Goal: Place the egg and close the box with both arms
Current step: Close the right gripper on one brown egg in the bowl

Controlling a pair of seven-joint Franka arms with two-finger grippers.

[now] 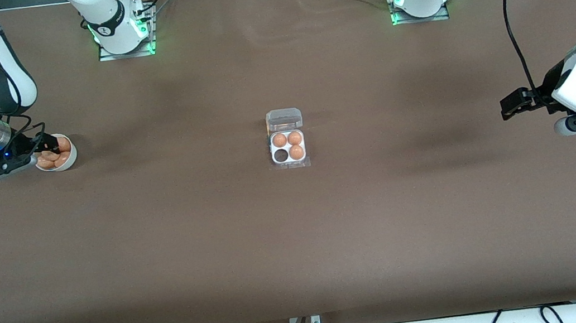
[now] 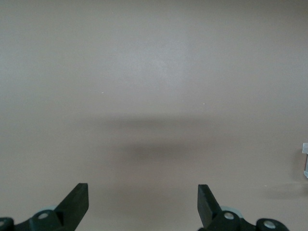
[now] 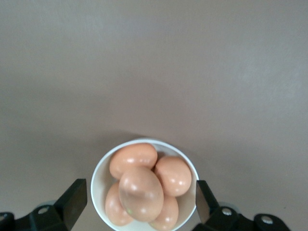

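Here the right gripper (image 3: 137, 204) hangs with fingers spread wide over the white bowl (image 1: 69, 160) of eggs (image 3: 141, 192) near the table edge at the right arm's end, touching none. The left gripper (image 2: 143, 202), likewise released, waits above bare table (image 1: 300, 250) near the left arm's end. Mid-table, well apart from both, the box (image 1: 288, 149) lies open, three cups filled, one empty. Its clear lid is hard to make out.

Brown table (image 1: 299, 239), plain all over; white box (image 1: 288, 153) with clear lid (image 1: 284, 119), three orange-brown eggs (image 1: 294, 138) in it and one dark cup at 7 o'clock; white bowl (image 3: 98, 180) of peach-orange eggs; black grippers, white arms banded black
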